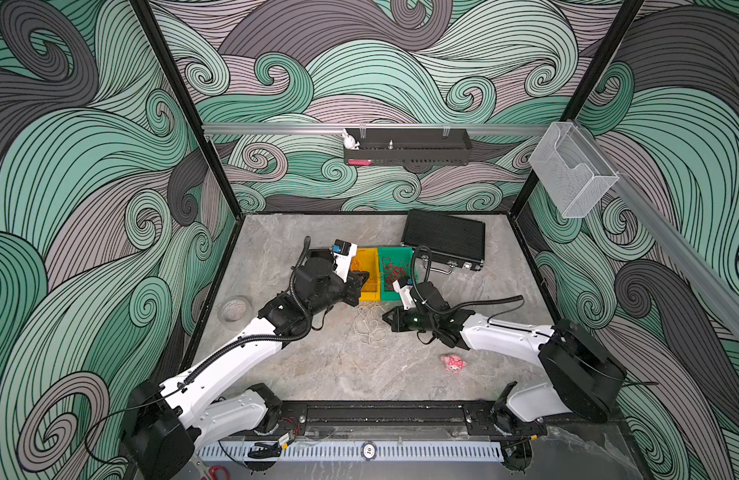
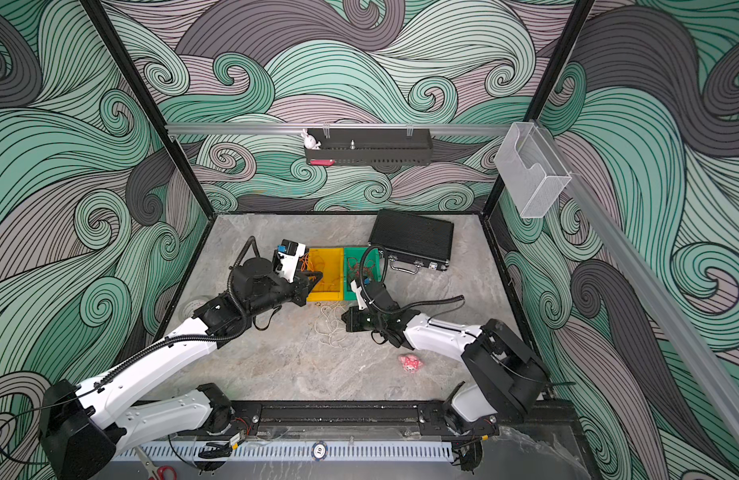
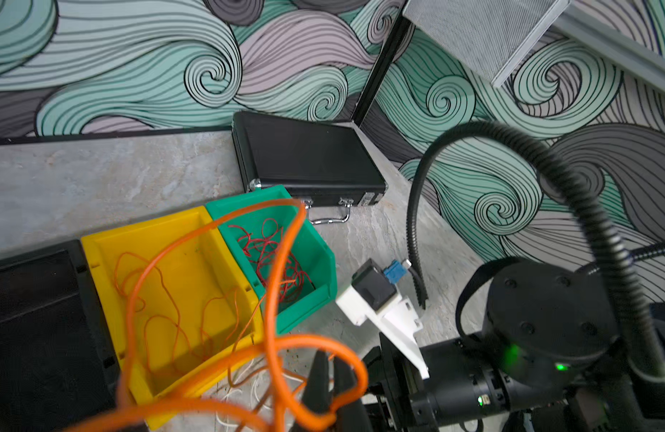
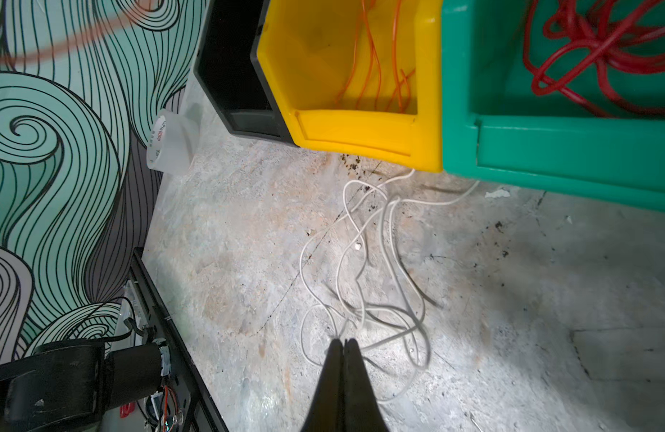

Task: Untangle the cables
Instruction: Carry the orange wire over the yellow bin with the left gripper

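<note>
The cables are thin, light and floppy, so they can slip and snag. It looks best to pinch 1 strand at a loose loop. The white cable (image 4: 361,262) lies on the desk (image 4: 230,262), near its middle, just in front of the yellow bin (image 4: 361,131) and green bin (image 4: 566,149). The right gripper (image 4: 344,341) is pressed together at a white loop, but I cannot tell if it caught a strand. The left gripper (image 1: 364,276), over the yellow bin, seems to pinch the orange cable (image 3: 271,284). The red cable (image 4: 581,56) sits in the green bin. The near orange loops are blurry and cut off.
</note>
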Available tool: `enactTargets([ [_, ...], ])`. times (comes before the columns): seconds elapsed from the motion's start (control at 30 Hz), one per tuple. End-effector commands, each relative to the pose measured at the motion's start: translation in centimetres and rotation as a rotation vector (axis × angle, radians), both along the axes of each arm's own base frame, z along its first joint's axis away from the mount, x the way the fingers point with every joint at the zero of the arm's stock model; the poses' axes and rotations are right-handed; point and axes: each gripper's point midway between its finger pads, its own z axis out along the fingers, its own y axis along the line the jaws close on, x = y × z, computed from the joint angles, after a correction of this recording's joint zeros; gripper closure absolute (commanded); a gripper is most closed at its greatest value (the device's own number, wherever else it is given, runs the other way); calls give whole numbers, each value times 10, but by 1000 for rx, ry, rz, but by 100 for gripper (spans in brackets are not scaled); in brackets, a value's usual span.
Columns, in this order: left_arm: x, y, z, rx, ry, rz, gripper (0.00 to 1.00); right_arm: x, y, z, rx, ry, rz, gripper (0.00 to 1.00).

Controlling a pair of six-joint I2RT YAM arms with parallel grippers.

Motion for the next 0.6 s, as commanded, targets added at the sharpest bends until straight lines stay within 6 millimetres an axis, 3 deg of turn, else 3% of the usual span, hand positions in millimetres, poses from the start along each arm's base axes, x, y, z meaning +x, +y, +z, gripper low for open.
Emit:
enactTargets([
  [0.0,7,8,28,-2,-65,28,100,-3,-7,-4,-35,-11,1,95],
  [0.23,32,8,31,16,-59,48,100,-5,-8,-3,-36,-8,7,95],
  [0.57,84,-1,-17,150,57,77,100,-9,-18,13,-28,-38,-4,95],
])
